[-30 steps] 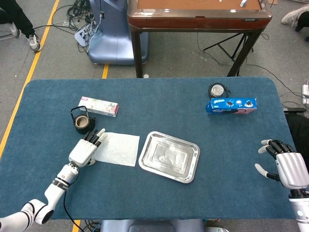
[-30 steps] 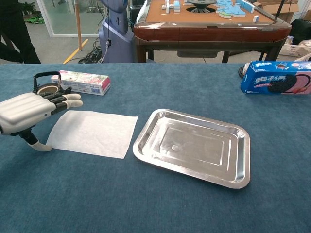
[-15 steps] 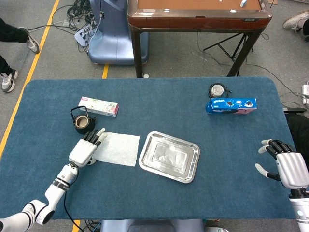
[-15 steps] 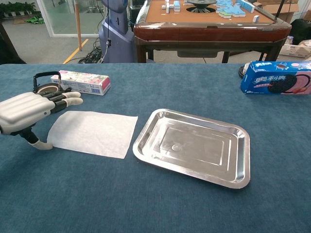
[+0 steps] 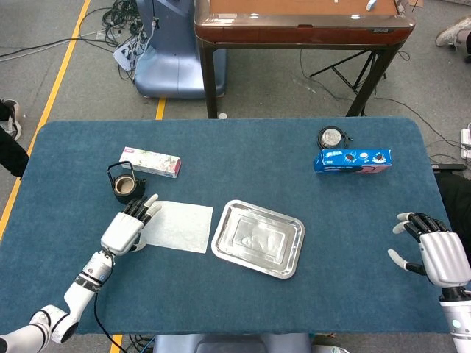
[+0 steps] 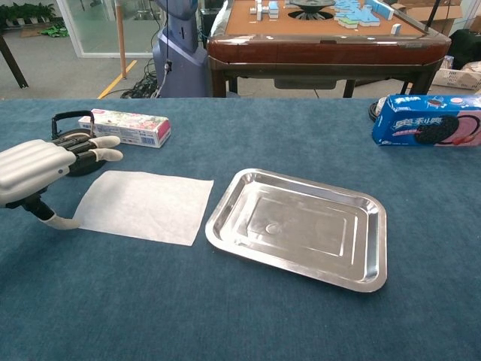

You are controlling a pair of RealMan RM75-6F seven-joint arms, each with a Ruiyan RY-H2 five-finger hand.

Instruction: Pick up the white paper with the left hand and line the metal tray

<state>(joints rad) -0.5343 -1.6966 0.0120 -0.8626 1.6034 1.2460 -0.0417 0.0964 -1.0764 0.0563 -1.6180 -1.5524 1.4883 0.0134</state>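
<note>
The white paper (image 5: 178, 226) (image 6: 143, 205) lies flat on the blue table, just left of the metal tray (image 5: 257, 237) (image 6: 299, 226), which holds nothing. My left hand (image 5: 126, 227) (image 6: 41, 169) hovers at the paper's left edge with its fingers stretched out side by side, the thumb tip low by the paper's near-left corner; it holds nothing. At the table's right edge my right hand (image 5: 434, 254) hovers with fingers spread and nothing in it; the chest view does not show it.
A small black kettle (image 5: 124, 187) (image 6: 71, 137) and a flowered box (image 5: 150, 162) (image 6: 125, 127) stand just behind the left hand. A blue cookie box (image 5: 352, 159) (image 6: 428, 119) and a round black object (image 5: 332, 137) sit at the far right. A wooden table (image 5: 302, 22) stands beyond.
My left hand has risen slightly, still at the paper's edge. Paper, tray and right hand have not moved.
</note>
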